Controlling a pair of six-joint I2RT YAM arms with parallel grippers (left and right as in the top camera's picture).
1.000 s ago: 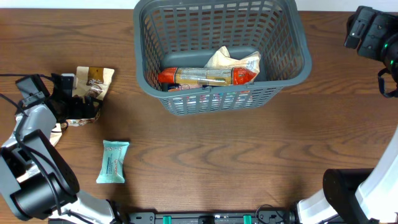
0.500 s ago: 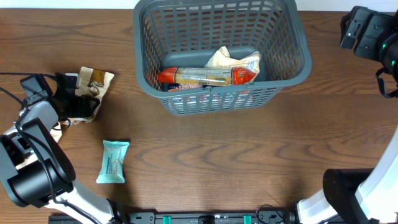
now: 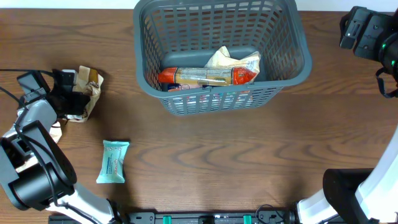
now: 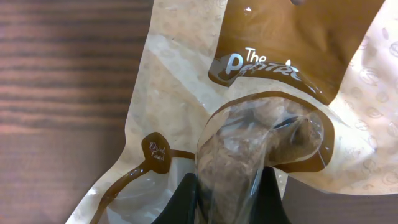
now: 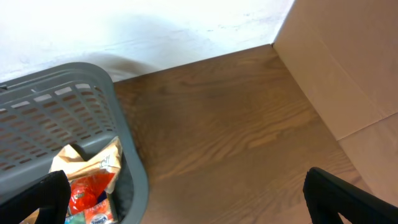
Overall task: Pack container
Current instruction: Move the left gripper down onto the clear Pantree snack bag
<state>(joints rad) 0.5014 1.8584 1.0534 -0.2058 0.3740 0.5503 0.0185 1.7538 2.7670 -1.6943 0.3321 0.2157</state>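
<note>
The container (image 3: pixel 144 62), a dark grey lattice basket, stands at the table's back centre. Inside it lie a red-ended packet (image 3: pixel 205 76) and a cream packet (image 3: pixel 239 61). At the far left lies a brown-and-cream snack pouch (image 3: pixel 89 93), and my left gripper (image 3: pixel 76 99) is shut on it. In the left wrist view the two dark fingers pinch the pouch's clear window (image 4: pixel 249 143), with my left gripper (image 4: pixel 229 200) at the frame's bottom. My right gripper (image 3: pixel 367 31) hovers open at the back right, beside the container's right rim (image 5: pixel 93 78), holding nothing.
A teal snack packet (image 3: pixel 113 160) lies on the wood near the front left. A light cardboard panel (image 5: pixel 348 68) borders the table's right side. A white wall runs behind the container.
My left gripper has shut on the snack pouch, which has crumpled and drawn slightly left. The right arm has barely moved.
</note>
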